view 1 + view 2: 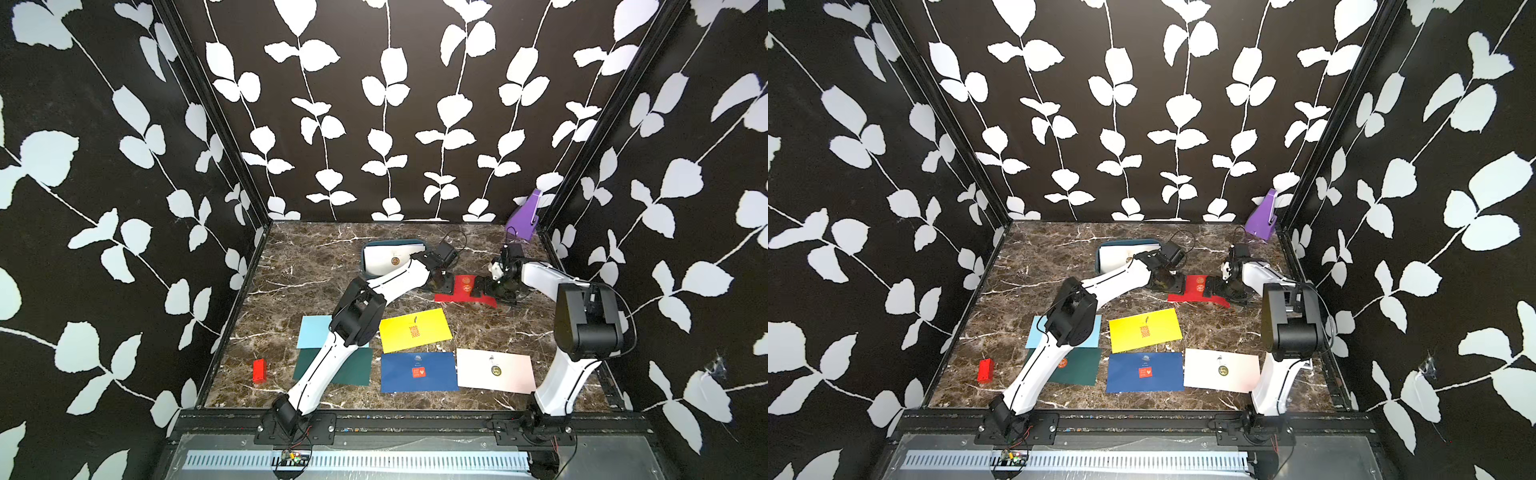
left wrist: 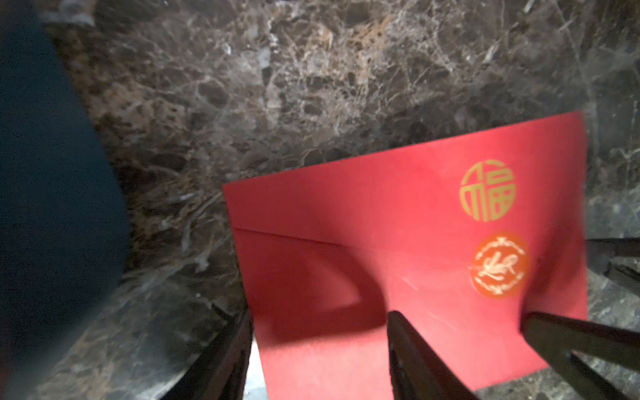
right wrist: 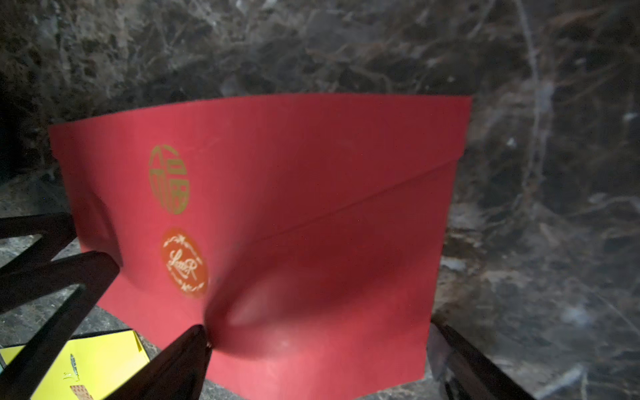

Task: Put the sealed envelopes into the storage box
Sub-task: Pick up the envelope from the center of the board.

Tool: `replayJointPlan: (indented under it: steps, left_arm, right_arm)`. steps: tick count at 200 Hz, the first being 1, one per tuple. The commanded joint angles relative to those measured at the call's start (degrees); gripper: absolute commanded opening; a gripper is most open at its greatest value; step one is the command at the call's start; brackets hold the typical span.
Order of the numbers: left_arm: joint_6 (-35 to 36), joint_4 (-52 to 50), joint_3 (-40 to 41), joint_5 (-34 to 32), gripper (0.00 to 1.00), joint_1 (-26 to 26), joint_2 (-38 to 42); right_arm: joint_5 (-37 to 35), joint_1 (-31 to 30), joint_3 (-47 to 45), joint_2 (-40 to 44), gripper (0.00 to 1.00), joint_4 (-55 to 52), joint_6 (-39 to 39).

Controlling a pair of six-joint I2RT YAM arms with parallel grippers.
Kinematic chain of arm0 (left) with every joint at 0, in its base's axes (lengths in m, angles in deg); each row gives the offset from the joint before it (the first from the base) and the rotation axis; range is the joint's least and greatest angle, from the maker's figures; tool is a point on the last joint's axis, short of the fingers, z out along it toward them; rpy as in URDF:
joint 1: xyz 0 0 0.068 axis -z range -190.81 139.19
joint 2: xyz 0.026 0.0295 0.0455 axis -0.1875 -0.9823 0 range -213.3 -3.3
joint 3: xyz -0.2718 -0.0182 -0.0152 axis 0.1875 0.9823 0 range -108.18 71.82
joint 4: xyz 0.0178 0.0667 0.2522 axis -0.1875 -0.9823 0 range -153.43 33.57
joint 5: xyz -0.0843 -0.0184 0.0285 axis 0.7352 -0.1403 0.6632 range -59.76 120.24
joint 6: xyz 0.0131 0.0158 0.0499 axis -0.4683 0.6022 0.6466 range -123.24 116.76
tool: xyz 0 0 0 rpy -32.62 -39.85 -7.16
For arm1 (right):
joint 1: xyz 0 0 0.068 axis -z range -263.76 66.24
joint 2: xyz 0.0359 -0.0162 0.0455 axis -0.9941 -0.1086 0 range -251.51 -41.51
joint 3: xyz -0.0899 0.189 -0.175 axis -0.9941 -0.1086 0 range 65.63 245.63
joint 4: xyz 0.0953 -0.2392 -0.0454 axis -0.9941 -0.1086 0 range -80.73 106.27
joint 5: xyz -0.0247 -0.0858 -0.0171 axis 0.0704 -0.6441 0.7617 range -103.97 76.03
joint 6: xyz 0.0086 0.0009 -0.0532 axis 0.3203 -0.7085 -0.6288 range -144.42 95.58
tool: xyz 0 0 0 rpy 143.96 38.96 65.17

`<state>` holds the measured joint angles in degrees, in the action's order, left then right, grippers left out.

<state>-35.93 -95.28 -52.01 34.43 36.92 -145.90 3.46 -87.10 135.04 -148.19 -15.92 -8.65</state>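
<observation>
**A:** Red envelope [image 1: 461, 287], where is it?

**B:** On the counter [image 1: 316, 266], just beside the storage box [image 1: 362, 262]. It's buckled where a fingertip [image 3: 187, 349] of the wide right claw [image 3: 322, 353] presses. The left claw [image 2: 322, 346] is half open over its end.

**A:** Tip?

**B:** Slide your left finger under the raised paper, pinch firmly, and keep it level over the rim.

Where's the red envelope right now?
In both top views the red envelope sits between the left gripper and right gripper, right of the storage box and behind the yellow envelope.
</observation>
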Motion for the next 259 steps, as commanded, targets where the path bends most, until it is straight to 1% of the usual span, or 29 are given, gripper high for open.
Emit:
replayJointPlan:
  steps: [1,40,87,121,153,174,193,211,228,234,237,259]
  left_arm:
    - [1.35,-2.59,-0.01,4.12,0.64,0.35,-2.52]
    - [2.35,-2.51,-0.22,6.29,0.63,0.52,-3.02]
    - [3.79,-1.65,0.07,8.71,0.62,0.57,-2.62]
    - [5.25,-0.59,2.56,9.83,0.62,0.53,-0.13]
    - [9.35,-1.31,2.75,10.32,0.62,0.06,3.17]
    - [12.62,-2.01,0.57,14.4,0.61,-1.05,4.04]
    - [18.19,-2.75,-2.33,19.13,0.6,-2.29,4.31]
    - [23.07,-3.5,-6.53,23.9,0.56,-3.92,3.47]
    - [25.03,-4.21,-11.5,29.24,0.5,-5.29,1.64]
    - [25.85,-4.68,-13.03,29.97,0.5,-5.62,1.04]
    - [26.36,-4.84,-13.79,31.78,0.5,-5.62,0.83]
    - [29.92,-4.49,-14.6,31.79,0.5,-5.88,0.28]
  right_arm:
    - [6.37,-2.78,0.93,-2.62,0.99,1.86,0.18]
    - [6.14,-4.52,1.14,-2.68,0.99,1.95,0.58]
    - [2.48,-5.49,2.96,-5.26,0.99,-1.09,0.18]
    - [0.65,-5.07,2.42,-5.38,0.87,-1.97,0.72]
    - [2.17,-4.06,0.54,-4.22,0.81,-2.04,-0.92]
    - [3.02,-3.22,-0.18,-3.97,0.79,-2.84,-2.65]
    - [3.6,-2.58,-0.8,-3.14,0.79,-3.29,-3.84]
    - [4.59,-2.29,-1.07,-2.67,0.79,-3.96,-5.3]
    - [5.16,-2.24,-1.29,-2.5,0.79,-4.52,-6.65]
    - [5.27,-2.24,-1.35,-2.48,0.78,-4.85,-7.19]
    - [5.25,-2.24,-1.38,-2.41,0.78,-5.02,-7.44]
    - [5.16,-2.16,-1.71,-2.15,0.78,-5.92,-8.86]
